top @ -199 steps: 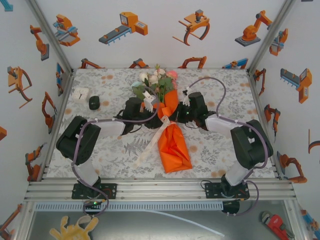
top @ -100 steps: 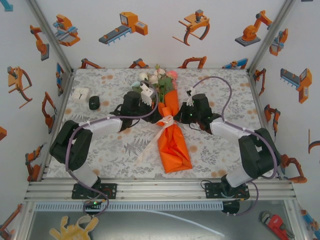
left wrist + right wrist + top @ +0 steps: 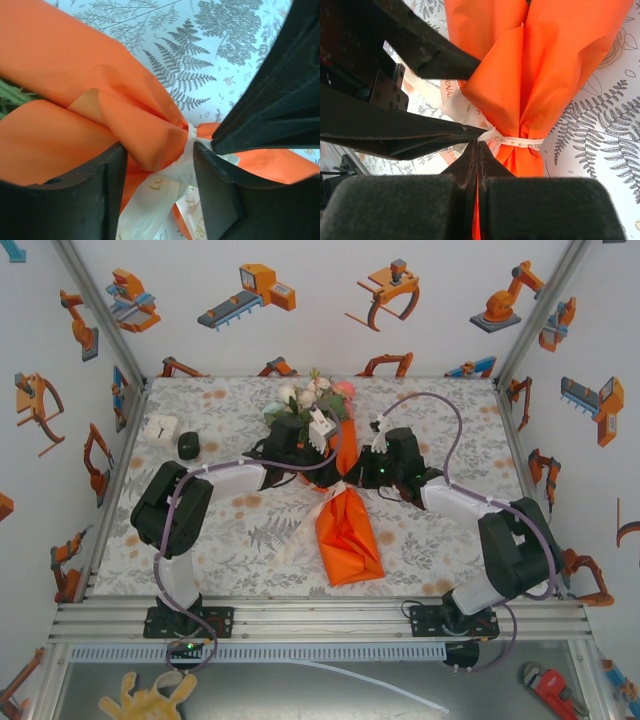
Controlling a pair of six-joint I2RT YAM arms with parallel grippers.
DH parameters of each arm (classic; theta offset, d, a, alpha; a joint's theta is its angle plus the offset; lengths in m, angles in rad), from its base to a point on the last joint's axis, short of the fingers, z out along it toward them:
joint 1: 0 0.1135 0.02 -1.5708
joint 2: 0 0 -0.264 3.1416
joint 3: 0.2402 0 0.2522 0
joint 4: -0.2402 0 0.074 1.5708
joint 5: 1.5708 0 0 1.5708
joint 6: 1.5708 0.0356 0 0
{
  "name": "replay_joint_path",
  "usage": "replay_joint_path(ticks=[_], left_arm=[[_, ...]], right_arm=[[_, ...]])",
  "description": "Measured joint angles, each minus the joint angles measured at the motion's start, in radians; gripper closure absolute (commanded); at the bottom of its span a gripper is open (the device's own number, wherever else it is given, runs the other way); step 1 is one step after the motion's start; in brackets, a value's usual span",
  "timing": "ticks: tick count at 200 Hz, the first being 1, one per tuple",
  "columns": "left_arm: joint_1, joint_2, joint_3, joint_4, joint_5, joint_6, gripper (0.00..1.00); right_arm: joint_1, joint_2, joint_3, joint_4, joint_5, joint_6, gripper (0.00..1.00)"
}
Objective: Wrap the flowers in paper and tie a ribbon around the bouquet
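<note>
The bouquet lies along the middle of the table, its flowers [image 3: 316, 400] at the far end. The orange paper [image 3: 350, 535] [image 3: 555, 55] is pinched at the neck by the cream ribbon [image 3: 522, 142] [image 3: 160, 197]. My left gripper [image 3: 335, 462] [image 3: 160, 150] stands open over the neck from the left. A paper fold and the loose ribbon tails lie between its fingers [image 3: 75, 200]. My right gripper [image 3: 356, 480] [image 3: 478, 144] comes in from the right and is shut on the ribbon right at the knot [image 3: 191, 132].
A white block [image 3: 160, 428] and a small black object [image 3: 189, 445] sit at the back left of the fern-print tablecloth [image 3: 240, 540]. Enclosure walls stand close on three sides. Both arms crowd the bouquet's neck.
My left gripper has opened and swung right, from beside the bouquet to over its neck. The right gripper stays shut at the knot, hardly moved.
</note>
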Motion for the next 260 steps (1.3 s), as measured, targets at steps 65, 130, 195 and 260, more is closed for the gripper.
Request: replay_joint_path(ticks=[65,130,195,260], left_arm=[[0.004,0.000,-0.029,-0.050,-0.004,0.013,0.73],[0.008,-0.014,-0.068,-0.060,-0.041,0.026,0.73],[0.023,-0.079,-0.087,-0.051,-0.060,0.002,0.56],[0.121,-0.382,-0.190,-0.103,-0.255,-0.192,0.55]], right_arm=[[0.000,-0.009,-0.009,-0.008,0.067,-0.004,1.00],[0.000,-0.034,-0.034,-0.029,0.171,-0.004,1.00],[-0.010,-0.080,-0.058,-0.012,0.201,-0.003,1.00],[-0.010,-0.082,-0.076,-0.010,0.219,-0.003,1.00]])
